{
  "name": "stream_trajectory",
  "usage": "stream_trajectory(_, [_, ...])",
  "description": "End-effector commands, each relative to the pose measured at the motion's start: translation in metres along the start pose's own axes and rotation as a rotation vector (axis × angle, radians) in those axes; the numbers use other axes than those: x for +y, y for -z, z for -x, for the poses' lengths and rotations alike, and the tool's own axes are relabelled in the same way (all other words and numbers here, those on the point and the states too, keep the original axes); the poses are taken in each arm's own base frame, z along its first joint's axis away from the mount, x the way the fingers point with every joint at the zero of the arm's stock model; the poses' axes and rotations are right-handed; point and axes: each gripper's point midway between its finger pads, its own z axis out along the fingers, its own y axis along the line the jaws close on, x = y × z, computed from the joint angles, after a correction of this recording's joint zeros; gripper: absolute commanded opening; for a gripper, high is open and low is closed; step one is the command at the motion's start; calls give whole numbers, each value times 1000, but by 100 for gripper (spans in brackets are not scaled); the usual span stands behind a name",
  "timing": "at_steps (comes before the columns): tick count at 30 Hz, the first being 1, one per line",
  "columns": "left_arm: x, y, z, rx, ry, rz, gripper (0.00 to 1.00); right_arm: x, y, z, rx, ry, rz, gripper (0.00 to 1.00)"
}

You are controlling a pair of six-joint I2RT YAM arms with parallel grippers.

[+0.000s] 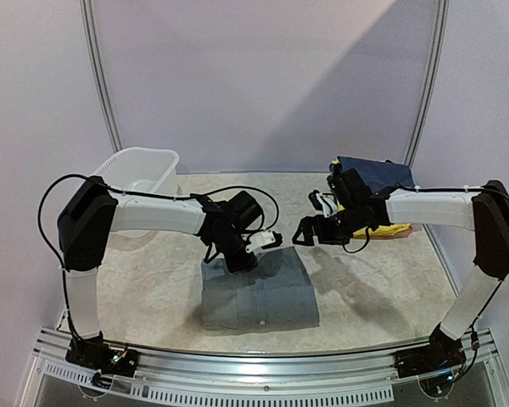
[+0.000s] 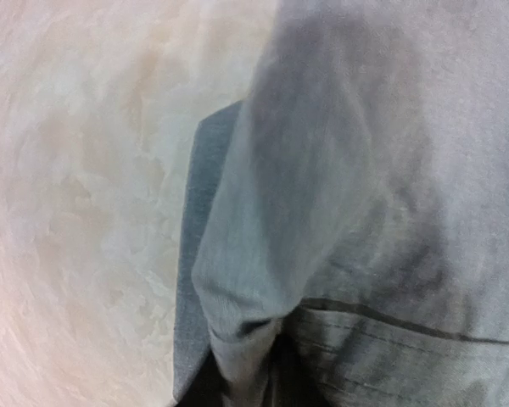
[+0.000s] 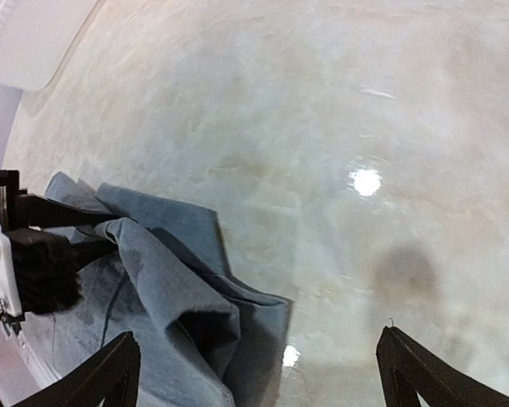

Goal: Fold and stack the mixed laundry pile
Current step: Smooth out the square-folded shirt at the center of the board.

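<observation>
At the near middle of the beige marbled table (image 1: pixel 153 297), the large grey shirt lies folded into a thick rectangle, with a stack of navy and yellow clothes (image 1: pixel 382 182) at the far right. The left gripper (image 1: pixel 253 254) pinches a raised fold near the middle of its far edge. The right gripper (image 1: pixel 308 231) hangs spread wide and empty just off its far right corner. Folding the shirt looks nearly finished; next, the left should let go, and then the bundle needs carrying to the stack.
</observation>
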Motion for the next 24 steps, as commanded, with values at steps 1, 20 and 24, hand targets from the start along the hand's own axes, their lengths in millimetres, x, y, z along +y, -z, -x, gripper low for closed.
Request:
stream_trajectory(1, [17,11,-2,-25,40,64,31,-21,37,2,-148,-24,-131,99])
stream_trajectory(20, [-21,146,10,-292,287,167,52,110,45,-58,-66,208,419,51])
stream_trajectory(24, [-61,139,5,-329,338,39,32,134,30,-92,50,260,504,29])
